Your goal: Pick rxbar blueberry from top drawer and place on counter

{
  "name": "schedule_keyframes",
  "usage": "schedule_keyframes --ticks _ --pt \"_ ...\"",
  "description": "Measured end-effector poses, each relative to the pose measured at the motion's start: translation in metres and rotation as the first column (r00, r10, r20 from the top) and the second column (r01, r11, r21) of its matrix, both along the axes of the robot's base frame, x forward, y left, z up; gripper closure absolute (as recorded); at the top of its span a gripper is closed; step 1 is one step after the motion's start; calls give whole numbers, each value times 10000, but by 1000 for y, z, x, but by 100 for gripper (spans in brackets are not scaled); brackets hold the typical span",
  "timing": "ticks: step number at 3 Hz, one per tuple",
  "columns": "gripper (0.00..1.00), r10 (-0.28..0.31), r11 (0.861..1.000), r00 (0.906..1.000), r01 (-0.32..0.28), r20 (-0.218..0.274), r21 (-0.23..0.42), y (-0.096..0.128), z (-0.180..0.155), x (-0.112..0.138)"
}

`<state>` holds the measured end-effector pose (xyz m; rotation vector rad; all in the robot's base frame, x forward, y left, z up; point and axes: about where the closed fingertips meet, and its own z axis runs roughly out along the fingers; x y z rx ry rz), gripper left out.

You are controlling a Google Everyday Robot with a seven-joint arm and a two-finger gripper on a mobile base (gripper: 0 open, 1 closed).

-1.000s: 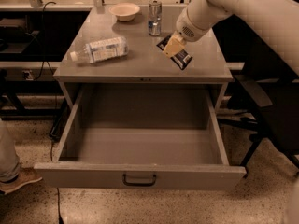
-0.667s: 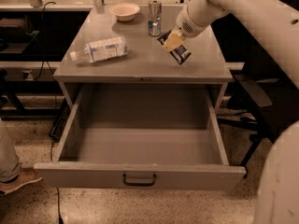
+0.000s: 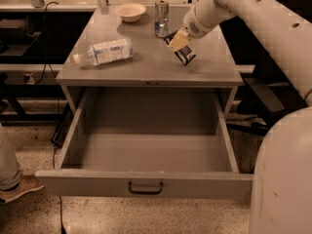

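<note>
My gripper [image 3: 178,43] is over the right half of the counter [image 3: 146,67], opening to let go of the rxbar blueberry [image 3: 185,55]. The dark blue bar is tilted at the fingers, its lower end at or just above the counter top. The top drawer [image 3: 146,182] stands pulled fully out below, with its dark handle [image 3: 145,188] at the front; its inside shows nothing in it.
A clear plastic bottle [image 3: 104,51] with a white label lies on its side on the counter's left. A can [image 3: 161,17] and a pale bowl [image 3: 130,11] stand at the back. A person's shoe [image 3: 17,189] is at the left floor. My base [image 3: 282,179] fills the lower right.
The gripper with the bar has moved slightly back and to the left over the counter, toward the can. The drawer and the other objects have not moved.
</note>
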<state>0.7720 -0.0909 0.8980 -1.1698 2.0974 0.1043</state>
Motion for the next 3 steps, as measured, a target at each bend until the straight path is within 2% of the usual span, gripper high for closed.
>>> schedule_keyframes --ticks 2,3 --pt "6 17 9997 9998 -12 -215 260 1 -12 8" --pt "0 -139 9993 9994 149 -311 335 -9 -15 2"
